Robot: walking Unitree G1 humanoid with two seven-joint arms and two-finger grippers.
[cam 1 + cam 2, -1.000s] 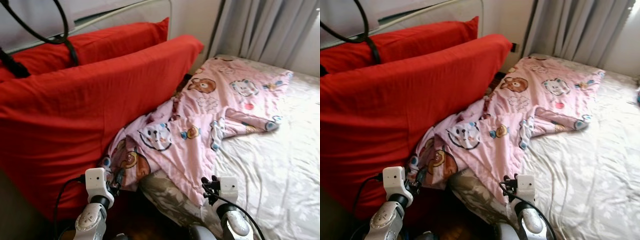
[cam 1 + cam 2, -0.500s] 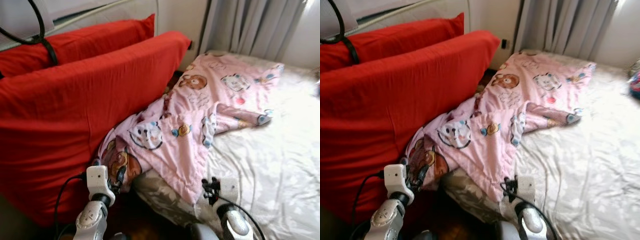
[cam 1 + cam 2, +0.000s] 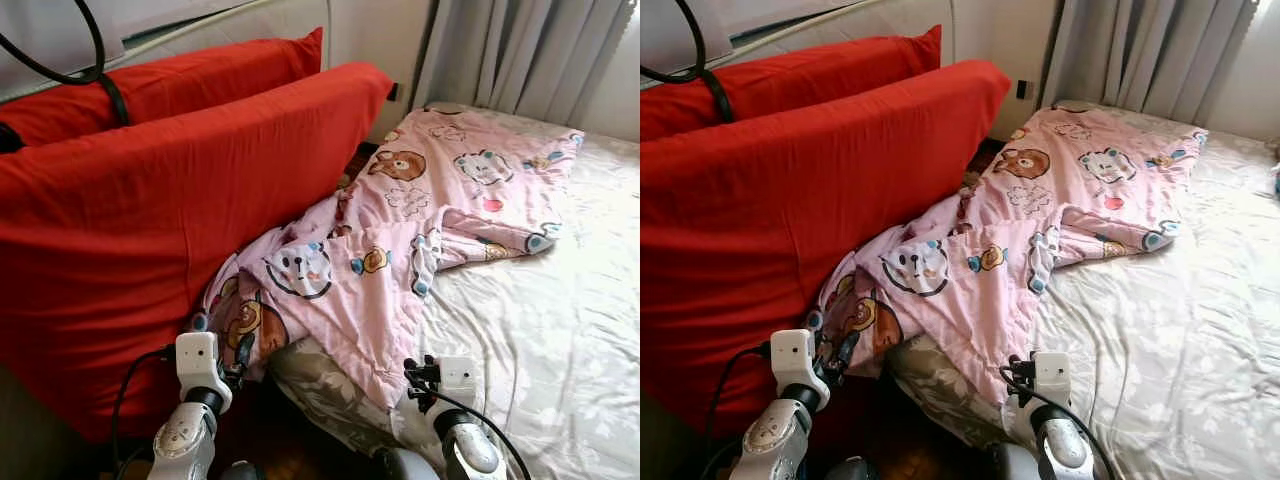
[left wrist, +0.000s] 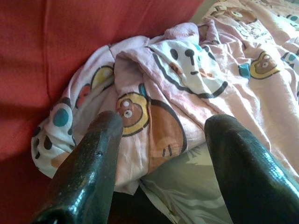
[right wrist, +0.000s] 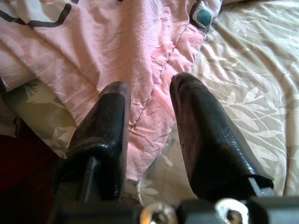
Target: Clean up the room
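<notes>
Both grippers (image 4: 161,140) (image 5: 152,112) low, fingers apart.

- Right claw (image 5: 152,123) parted above pink blanket (image 5: 117,60), fingers (image 5: 201,135) apart.
- Blanket's edge draped over leaf-patterned bed sheet (image 5: 247,84).
- Dark floor (image 5: 23,163) beside the bed.

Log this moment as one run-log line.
left gripper: open, near pink cartoon-print blanket | right gripper: open, above blanket edge | red cushion: leaning beside bed

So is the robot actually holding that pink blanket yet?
No. Both the left gripper and right gripper are open, empty, near the pink blanket.
</notes>
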